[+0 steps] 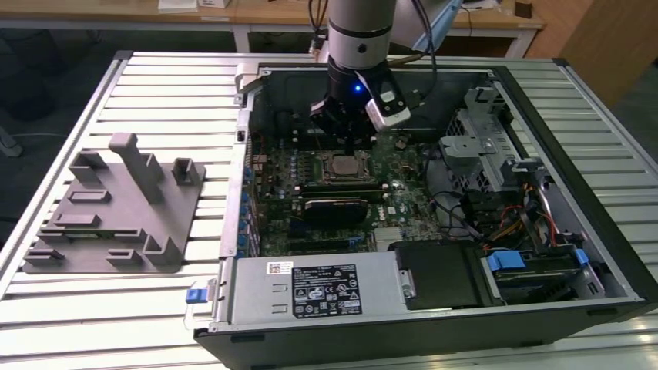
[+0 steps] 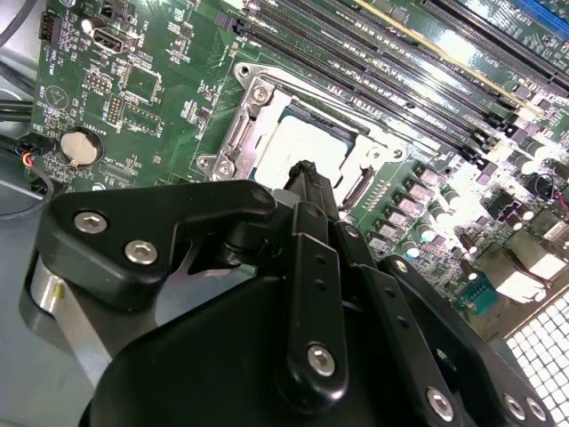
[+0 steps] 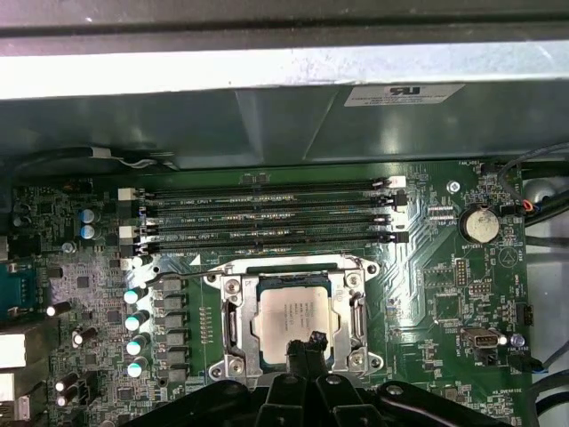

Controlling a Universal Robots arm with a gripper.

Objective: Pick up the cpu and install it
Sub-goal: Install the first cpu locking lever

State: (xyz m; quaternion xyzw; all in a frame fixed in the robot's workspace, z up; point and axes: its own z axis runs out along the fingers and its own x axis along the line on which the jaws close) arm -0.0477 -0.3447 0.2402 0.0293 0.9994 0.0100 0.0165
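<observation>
Black gripper (image 1: 350,146) hangs from the arm inside the open computer case (image 1: 411,343), in the upper middle of the exterior view, with a blue light (image 1: 357,87) glowing on the wrist above it. Its two fingertips are pressed together with nothing between them, as both wrist views show (image 2: 307,171) (image 3: 307,342).

The tips point down at the cpu (image 3: 298,311), which lies flat in the metal-framed socket (image 3: 231,311) of the green motherboard (image 3: 427,267), its silvery top plate facing up. In the first wrist view the tips overlap one edge of the chip. Whether they touch it cannot be told. The second wrist view shows the cpu (image 2: 298,142) inside the socket frame (image 2: 244,124), partly hidden behind the gripper's black linkage. In the exterior view the cpu (image 1: 340,166) sits just below the gripper, near the middle of the frame.

A row of long black memory slots (image 3: 267,213) runs beside the socket, and a round coin cell battery (image 3: 480,222) sits on the board well apart from it. Silver-topped capacitors (image 3: 135,320) stand in a line next to the socket frame.

At the exterior view's left, outside the case, a large grey tray (image 1: 113,223) with upright posts lies on the slatted metal table (image 1: 154,85). A grey power supply (image 1: 308,289) occupies the case's lower part in that view.
</observation>
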